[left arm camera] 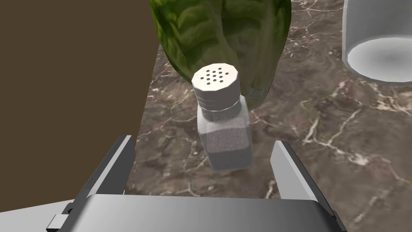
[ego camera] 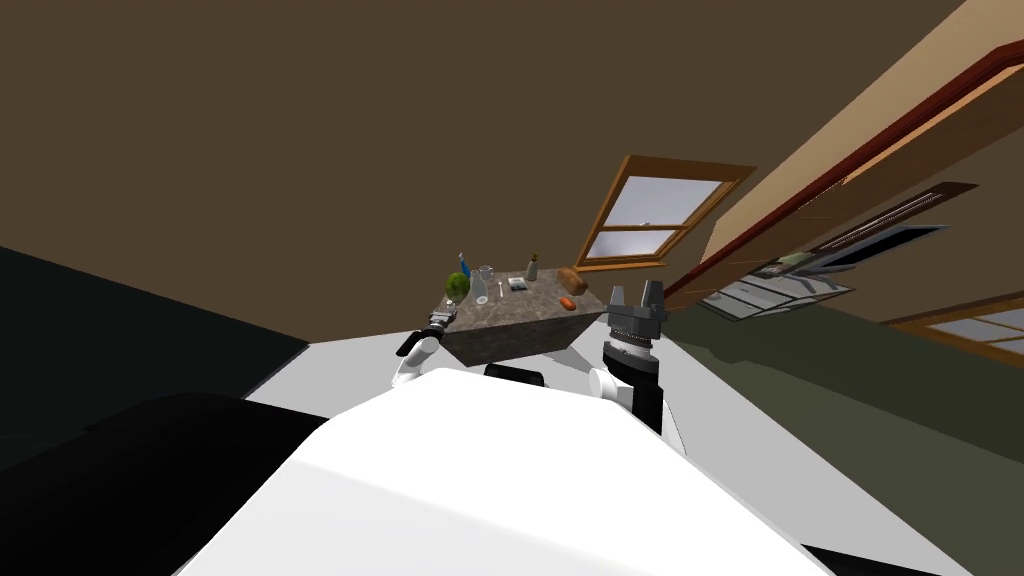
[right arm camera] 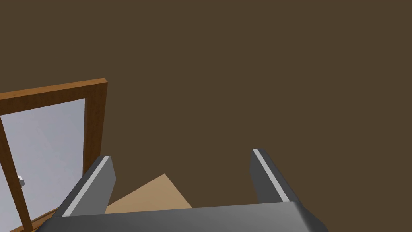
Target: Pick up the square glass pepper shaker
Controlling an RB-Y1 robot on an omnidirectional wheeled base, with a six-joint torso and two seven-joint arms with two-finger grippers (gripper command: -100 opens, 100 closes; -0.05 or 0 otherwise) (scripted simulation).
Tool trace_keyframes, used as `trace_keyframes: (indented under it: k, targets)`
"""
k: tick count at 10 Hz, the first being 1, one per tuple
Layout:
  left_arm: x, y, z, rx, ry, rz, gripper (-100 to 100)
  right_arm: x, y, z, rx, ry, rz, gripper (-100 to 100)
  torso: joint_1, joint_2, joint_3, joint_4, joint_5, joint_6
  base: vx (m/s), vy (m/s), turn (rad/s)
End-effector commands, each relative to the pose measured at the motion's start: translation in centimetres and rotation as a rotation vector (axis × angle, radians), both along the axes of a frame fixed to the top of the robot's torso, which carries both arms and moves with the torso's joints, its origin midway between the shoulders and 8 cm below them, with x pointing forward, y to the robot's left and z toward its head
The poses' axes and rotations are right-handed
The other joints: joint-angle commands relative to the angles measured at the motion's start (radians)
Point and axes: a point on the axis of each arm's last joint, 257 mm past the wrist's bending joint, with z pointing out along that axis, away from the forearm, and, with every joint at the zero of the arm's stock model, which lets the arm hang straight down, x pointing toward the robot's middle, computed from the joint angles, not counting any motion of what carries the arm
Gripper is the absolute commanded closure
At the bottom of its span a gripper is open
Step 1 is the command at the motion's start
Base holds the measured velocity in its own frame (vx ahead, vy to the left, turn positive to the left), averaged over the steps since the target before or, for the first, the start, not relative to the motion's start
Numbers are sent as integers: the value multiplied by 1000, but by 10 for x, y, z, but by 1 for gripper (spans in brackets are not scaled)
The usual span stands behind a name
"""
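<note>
Shaker: pepper shaker (left arm camera: 223, 121) upright on the marbled table (left arm camera: 322, 141), just in front of the leafy green head (left arm camera: 225, 36).
Left gripper (left arm camera: 203, 144): spread wide, empty, shaker framed between its fingers, untouched.
Risk: a lopsided close may tip the shaker into the green head.

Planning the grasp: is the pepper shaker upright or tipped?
Upright: the pepper shaker stands base-down on the marbled tabletop, perforated cap on top.

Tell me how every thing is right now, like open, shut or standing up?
pepper shaker, standing on the marble table, cap on, partly filled, not gripped
left gripper, jaws open either side of the shaker
right gripper, jaws open, empty
lettuce, resting behind the shaker
</note>
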Motion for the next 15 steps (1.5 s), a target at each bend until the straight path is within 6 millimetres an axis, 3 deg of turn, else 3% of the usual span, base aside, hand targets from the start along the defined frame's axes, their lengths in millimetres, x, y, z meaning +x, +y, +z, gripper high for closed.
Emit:
trace_keyframes:
  k: [1, 2, 3, 4, 12, 15]
  targets:
    - [7, 5, 3, 3, 2, 0, -100, 0, 0, 0, 0, 0, 0, 0, 0, 0, 0, 0, 0, 0, 79, -42, -79]
    - [5, 3, 2, 2, 0, 1, -100, 0, 0, 0, 0, 0, 0, 0, 0, -2, -1, -1, 0, 0, 36, -13, -12]
    - [6, 3, 2, 2, 1, 0, 0, 0, 0, 0, 0, 0, 0, 0, 1, -1, -1, -1, 0, -1, 6, -3, 3]
    - [10, -2, -1, -13, 10, -15, -100, 0, 0, 0, 0, 0, 0, 0, 2, 1, 0, 0, 0, 0, 28, -7, 177]
    - [25, -21, -6, -7, 37, -86, -100, 0, 0, 0, 0, 0, 0, 0, 1, 0, 0, 0, 0, 0, 40, -17, 115]
    - [35, -37, -7, -39, 28, -133, -100, 0, 0, 0, 0, 0, 0, 0, 1, 0, 0, 0, 0, 0, 32, -22, 142]
